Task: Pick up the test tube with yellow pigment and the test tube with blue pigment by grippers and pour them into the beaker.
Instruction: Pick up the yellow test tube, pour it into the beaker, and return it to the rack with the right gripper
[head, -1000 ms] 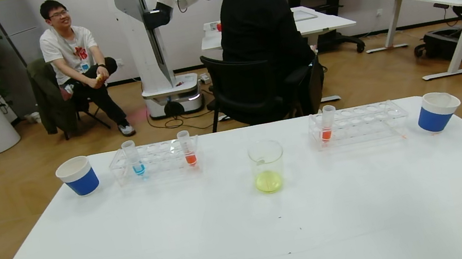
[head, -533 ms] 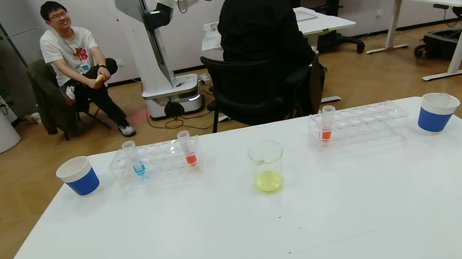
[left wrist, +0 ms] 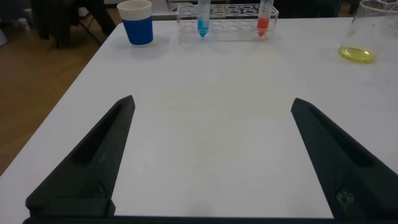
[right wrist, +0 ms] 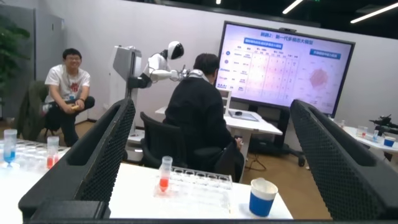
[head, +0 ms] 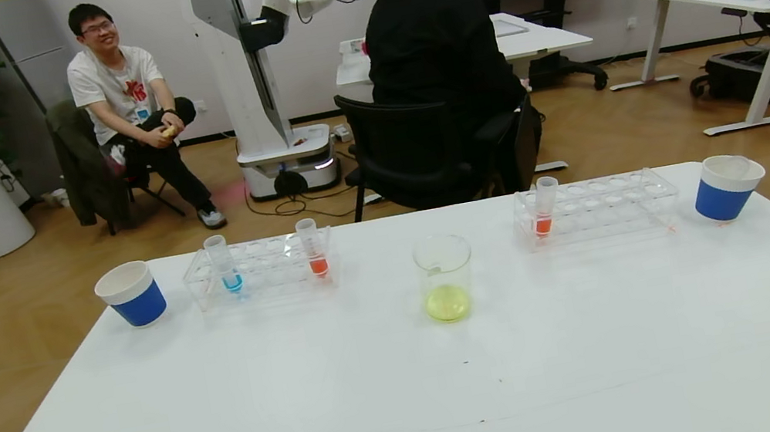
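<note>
Nearest to the robot, the left gripper (left wrist: 211, 162) hangs low over the bare front of the white worktop (head: 416, 398), its two black fingers spread as wide as they go and holding nothing, while neither arm shows in the head view at all. The right gripper (right wrist: 211, 162) is just as wide and just as empty, held higher and looking level across the room. Out in the middle stands the beaker (head: 445, 278), upright, with a pool of yellow-green liquid already in its bottom — so the yellow pour looks done, and no test tube with yellow pigment can be found in either rack. That leaves the test tube with blue pigment (head: 222, 263), upright at the outer end of the left rack (head: 261, 268), with an orange-red tube (head: 312, 247) well apart along the same rack. The step in hand, by this reading, is the left arm's reach: come in over the rack, close on the blue tube's bare upper part above the liquid, lift straight up before swinging across — any sideways pull could drag the light rack. The left paper cup (head: 130, 293) sits just beside that rack, so clearance is tight. Farther right, the right rack (head: 595, 208) keeps one orange-red tube, with the right paper cup (head: 728, 187) beyond.
</note>
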### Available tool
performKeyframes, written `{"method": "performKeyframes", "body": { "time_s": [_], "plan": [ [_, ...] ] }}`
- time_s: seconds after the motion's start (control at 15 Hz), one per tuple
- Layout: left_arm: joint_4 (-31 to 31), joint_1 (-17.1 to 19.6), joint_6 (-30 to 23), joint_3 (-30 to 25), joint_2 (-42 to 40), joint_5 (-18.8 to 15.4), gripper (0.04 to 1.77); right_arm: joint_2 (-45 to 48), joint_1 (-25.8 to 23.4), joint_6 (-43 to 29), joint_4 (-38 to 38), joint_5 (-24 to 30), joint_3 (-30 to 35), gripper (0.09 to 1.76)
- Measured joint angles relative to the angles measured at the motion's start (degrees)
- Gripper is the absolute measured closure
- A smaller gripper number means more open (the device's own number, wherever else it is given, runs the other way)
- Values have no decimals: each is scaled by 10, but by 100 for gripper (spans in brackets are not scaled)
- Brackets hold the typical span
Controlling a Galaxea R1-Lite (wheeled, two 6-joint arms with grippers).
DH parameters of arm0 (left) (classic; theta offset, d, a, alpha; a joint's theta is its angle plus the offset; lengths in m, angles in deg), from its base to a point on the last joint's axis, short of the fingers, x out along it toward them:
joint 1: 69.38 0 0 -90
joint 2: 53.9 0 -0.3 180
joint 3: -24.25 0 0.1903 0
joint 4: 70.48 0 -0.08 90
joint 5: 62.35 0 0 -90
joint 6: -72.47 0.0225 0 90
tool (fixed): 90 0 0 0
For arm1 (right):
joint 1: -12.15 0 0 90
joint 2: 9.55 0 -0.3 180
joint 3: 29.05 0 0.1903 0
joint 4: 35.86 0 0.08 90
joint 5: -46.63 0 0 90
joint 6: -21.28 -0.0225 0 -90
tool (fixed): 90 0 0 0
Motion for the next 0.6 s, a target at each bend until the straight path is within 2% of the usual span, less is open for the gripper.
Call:
{"method": "performKeyframes", "body": {
  "time_s": [0.13, 0.33, 0.47, 0.6],
  "plan": [
    [0, 0, 0, 0, 0, 0, 6, 61, 2, 20, 29, 0, 41, 11],
    [0, 0, 0, 0, 0, 0, 6, 100, 3, 42, -19, 0, 142, 11],
    [0, 0, 0, 0, 0, 0, 6, 108, 3, 41, 41, -5, 175, 11],
    [0, 0, 0, 0, 0, 0, 6, 112, 3, 42, 149, -24, 184, 11]
  ]
}}
